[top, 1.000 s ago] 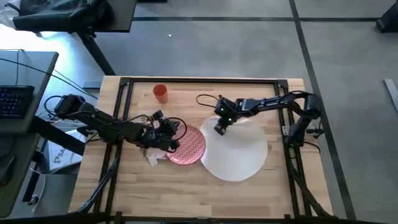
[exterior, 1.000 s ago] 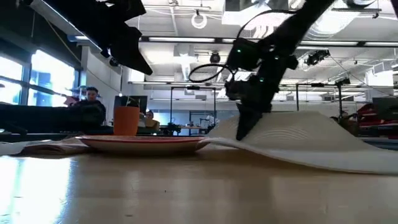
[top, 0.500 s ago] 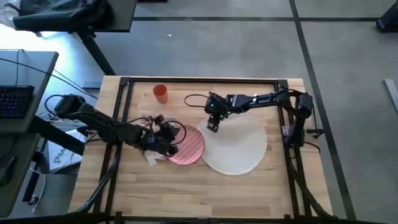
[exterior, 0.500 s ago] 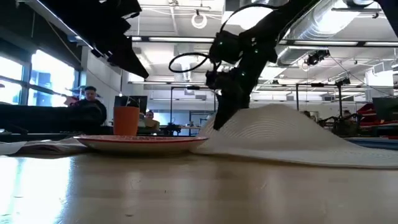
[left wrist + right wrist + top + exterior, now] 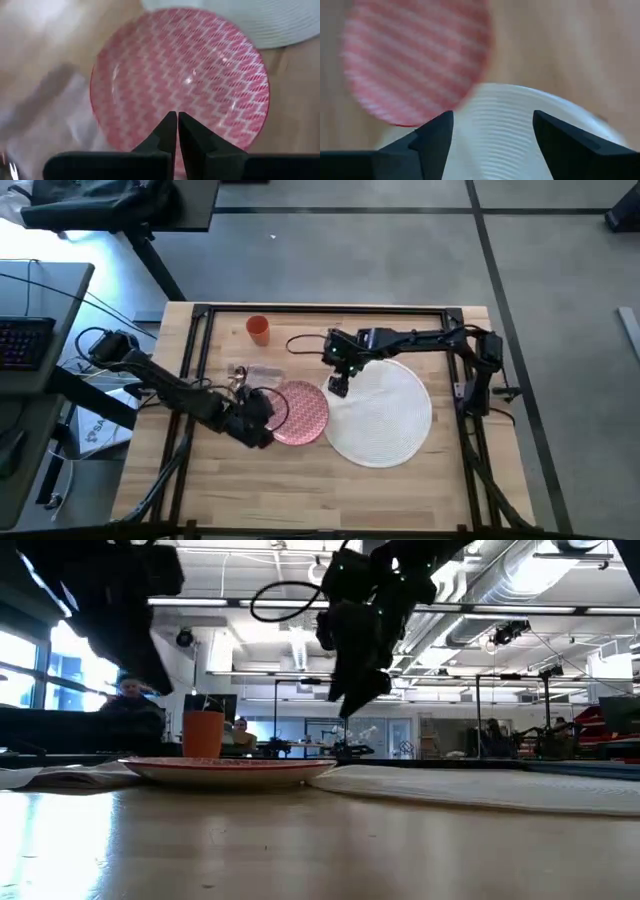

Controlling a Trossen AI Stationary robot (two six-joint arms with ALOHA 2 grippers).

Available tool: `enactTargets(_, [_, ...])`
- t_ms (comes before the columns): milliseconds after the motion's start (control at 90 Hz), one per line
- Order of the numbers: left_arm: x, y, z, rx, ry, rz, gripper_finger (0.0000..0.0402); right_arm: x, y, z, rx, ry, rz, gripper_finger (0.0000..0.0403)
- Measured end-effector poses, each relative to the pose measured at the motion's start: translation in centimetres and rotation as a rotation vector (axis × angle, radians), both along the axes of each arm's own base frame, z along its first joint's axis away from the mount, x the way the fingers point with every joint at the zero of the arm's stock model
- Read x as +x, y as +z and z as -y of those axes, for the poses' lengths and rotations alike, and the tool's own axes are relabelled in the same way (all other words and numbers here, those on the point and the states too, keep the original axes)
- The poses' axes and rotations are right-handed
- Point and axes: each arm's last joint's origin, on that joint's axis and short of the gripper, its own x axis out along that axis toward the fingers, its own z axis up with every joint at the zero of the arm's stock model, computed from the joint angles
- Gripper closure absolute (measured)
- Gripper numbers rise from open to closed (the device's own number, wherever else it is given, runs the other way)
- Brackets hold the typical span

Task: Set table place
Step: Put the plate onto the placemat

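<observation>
At frame centre of the high view, my right end effector [image 5: 338, 387] hovers, fingers spread and empty, over the white mat [image 5: 380, 415] lying flat on the tabletop [image 5: 420, 480]. My left end effector [image 5: 177, 131], pinched closed on nothing, points at the adjoining red plate [image 5: 299, 412], probably to place it.

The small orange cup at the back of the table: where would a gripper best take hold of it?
Probably across its side wall. The small orange cup stands upright and alone on the light-wood table, so open fingers could drop from above and close on opposite sides. The left gripper is shut; the right gripper is open.
</observation>
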Motion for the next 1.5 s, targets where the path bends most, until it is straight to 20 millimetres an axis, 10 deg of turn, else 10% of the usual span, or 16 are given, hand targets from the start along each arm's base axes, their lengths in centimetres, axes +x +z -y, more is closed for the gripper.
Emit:
enactTargets(733, [-1.9,-5.4,-0.8,-0.280,0.161,0.078,0.0402,0.6,-8.3,0.0,0.397,-0.215,0.101,0.0200])
enactTargets(1200, [-2.8,-7.6,-2.0,-0.260,0.204,0.194,0.0402,1.0,-8.7,0.0,0.449,-0.208,0.125,0.0204])
enactTargets(1500, [-1.8,-4.1,-1.5,-0.206,0.125,0.162,0.0402,0.8,-8.9,0.1,0.421,-0.250,0.094,0.0204])
